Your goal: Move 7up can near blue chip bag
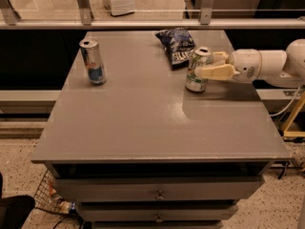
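Observation:
The 7up can (196, 76), silver-white with green lettering, stands upright on the grey table (143, 123) at the right rear. The blue chip bag (175, 46) lies just behind and to the left of it, a small gap apart. My gripper (206, 65) reaches in from the right on a white arm (267, 66). Its cream fingers (215, 72) sit on either side of the can's upper half and are closed on it. The can's base rests on the table.
A taller silver-and-blue can (93, 61) stands at the table's left rear. A railing (143, 24) runs behind the table. Drawers (157, 192) sit below the front edge. A wire basket (47, 197) is on the floor at lower left.

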### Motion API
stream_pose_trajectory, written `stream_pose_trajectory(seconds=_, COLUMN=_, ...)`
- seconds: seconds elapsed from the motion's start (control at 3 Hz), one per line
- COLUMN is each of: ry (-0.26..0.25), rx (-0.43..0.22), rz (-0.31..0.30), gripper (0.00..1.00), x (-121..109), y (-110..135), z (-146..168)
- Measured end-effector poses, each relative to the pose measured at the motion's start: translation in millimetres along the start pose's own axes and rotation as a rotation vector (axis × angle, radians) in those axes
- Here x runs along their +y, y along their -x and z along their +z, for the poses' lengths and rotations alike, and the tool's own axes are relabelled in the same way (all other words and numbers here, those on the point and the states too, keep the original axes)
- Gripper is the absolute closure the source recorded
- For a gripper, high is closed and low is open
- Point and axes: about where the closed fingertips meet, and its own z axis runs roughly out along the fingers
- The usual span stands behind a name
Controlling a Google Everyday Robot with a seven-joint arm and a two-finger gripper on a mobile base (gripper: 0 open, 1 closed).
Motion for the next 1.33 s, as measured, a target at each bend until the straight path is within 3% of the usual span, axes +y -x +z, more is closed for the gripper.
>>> stream_pose_trajectory(seconds=0.33, ry=-0.06, rx=0.049, rz=-0.015, gripper=1.0, x=-11.8, y=29.2, z=-13.3)
stream_pose_trajectory(seconds=0.67, ry=-0.155, rx=0.117, rz=-0.053, gripper=1.0, x=-22.8, y=71.4, z=-32.9)
stream_pose_trajectory(seconds=1.0, ry=-0.217, rx=0.144, rz=-0.08, gripper=1.0, x=-29.6, y=96.7, z=-48.3)
stream_pose_trajectory(seconds=1.33, ry=-0.25, rx=0.124, rz=-0.095, gripper=1.0, x=-43.9, y=104.3, z=-59.4)
